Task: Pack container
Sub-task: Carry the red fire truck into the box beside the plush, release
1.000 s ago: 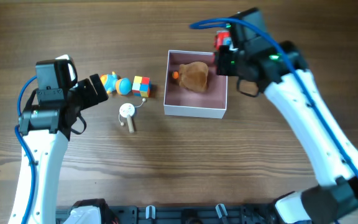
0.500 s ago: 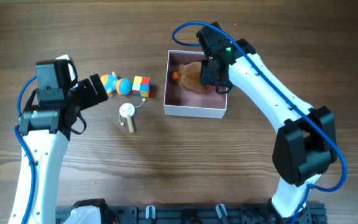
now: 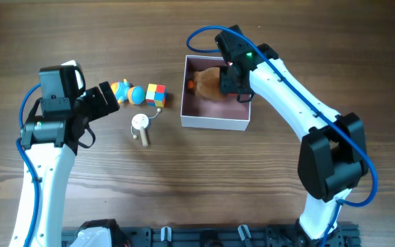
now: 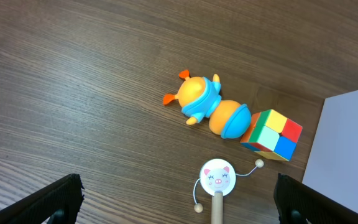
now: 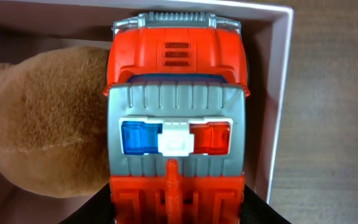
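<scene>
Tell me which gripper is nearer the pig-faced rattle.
Left. The left gripper hovers just up-left of the pig-faced rattle in the overhead view; the right gripper, letting go of the red truck, is far to its right over the container.

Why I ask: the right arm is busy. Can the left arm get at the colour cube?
Probably yes: the orange-and-blue toy lies between the open left gripper and the colour cube, but nothing covers the cube from above.
</scene>
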Robot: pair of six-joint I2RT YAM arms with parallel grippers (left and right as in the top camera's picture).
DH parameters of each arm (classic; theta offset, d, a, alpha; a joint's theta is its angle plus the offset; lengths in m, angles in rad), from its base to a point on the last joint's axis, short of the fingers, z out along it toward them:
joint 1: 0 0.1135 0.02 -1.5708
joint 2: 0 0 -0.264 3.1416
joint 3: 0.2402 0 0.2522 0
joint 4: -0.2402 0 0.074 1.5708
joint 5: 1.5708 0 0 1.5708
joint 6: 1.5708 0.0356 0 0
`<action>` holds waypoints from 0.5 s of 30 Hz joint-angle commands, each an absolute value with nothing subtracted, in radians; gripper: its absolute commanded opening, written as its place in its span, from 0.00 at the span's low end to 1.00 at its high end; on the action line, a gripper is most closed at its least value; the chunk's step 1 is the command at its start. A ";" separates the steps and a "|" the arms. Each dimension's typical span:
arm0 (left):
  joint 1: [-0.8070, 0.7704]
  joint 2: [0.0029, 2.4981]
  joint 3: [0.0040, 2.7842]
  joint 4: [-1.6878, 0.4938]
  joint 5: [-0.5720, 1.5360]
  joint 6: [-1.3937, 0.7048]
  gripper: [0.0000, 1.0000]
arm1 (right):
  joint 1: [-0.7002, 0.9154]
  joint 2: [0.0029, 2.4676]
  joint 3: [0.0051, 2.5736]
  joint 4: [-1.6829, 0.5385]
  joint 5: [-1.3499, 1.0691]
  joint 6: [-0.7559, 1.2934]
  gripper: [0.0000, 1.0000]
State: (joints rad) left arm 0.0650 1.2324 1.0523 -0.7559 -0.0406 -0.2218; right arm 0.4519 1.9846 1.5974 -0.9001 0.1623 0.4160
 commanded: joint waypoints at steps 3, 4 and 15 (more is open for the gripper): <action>0.070 1.238 1.072 -0.753 -0.054 -0.209 1.00 | 0.451 1.874 1.644 -0.892 0.184 0.314 0.66; 0.070 1.238 1.072 -0.753 -0.054 -0.209 1.00 | 0.451 1.861 1.644 -0.893 0.183 0.314 0.68; 0.070 1.238 1.072 -0.753 -0.054 -0.209 1.00 | 0.463 1.709 1.644 -0.910 0.035 0.253 0.67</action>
